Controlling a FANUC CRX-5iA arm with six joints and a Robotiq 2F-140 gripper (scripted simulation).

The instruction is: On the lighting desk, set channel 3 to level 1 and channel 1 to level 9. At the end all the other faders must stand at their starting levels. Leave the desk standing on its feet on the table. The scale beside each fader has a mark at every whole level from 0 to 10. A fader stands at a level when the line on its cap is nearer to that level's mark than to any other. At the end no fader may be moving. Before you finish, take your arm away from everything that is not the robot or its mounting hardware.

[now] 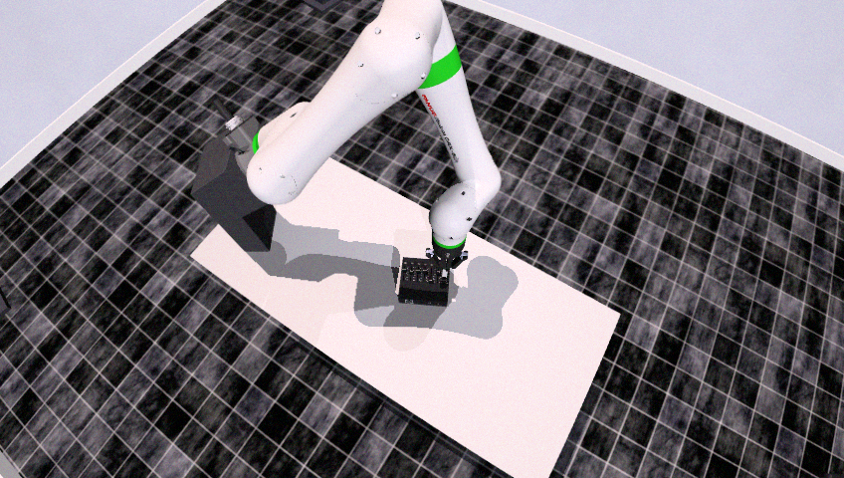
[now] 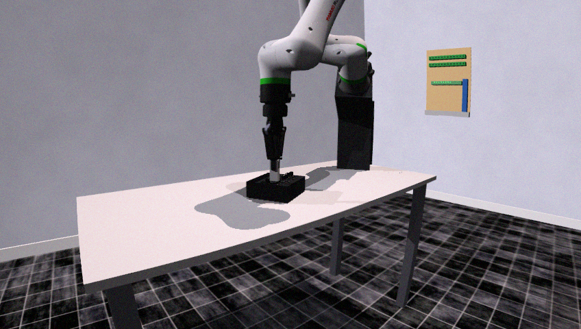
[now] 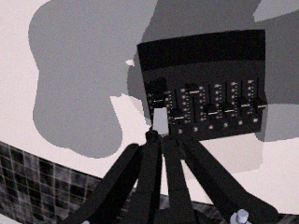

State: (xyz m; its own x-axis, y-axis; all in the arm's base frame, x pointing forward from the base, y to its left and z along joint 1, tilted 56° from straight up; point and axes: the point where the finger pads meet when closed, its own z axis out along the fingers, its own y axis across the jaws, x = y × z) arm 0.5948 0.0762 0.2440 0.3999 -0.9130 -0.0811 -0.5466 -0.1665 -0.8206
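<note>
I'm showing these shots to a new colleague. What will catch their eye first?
The big white arm with green bands, arching from its dark pedestal over the pale table. Then its shut hand pointing straight down onto the small black lighting desk near the table's middle, at its end fader.
</note>
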